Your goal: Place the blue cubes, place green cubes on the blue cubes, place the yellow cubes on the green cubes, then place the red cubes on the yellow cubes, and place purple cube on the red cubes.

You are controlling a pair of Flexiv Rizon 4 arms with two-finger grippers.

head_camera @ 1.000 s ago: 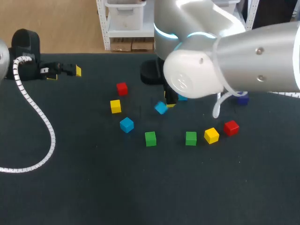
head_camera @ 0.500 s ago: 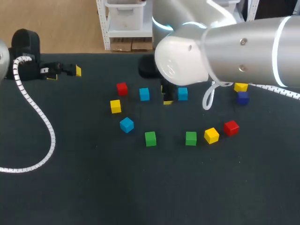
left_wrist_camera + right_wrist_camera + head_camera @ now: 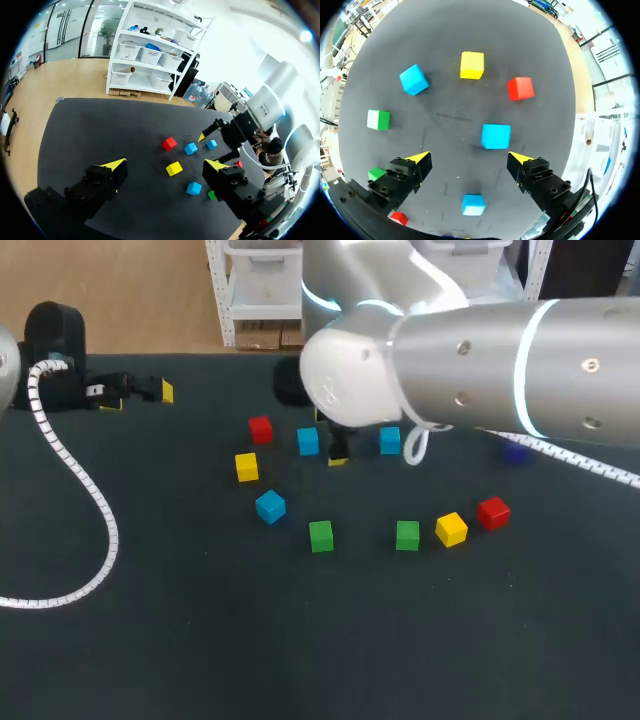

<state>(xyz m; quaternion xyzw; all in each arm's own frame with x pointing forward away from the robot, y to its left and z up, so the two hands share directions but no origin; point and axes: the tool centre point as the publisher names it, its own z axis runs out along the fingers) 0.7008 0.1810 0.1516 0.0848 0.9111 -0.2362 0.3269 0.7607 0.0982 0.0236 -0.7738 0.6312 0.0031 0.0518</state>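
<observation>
the head view sits high behind the robot and looks down on the whole table (image 3: 150, 640); the right arm (image 3: 480, 360) looms close to the lens and hides some of the far side. the left wrist view sits low at the table's edge and looks across it along the left gripper (image 3: 165, 165), with the cubes well ahead. the right wrist view looks almost straight down past the right gripper (image 3: 467, 158), near the cubes. all three share the red cube (image 3: 520, 88) and the blue cubes (image 3: 495, 136) near it; the left wrist view also takes in the right arm.
</observation>
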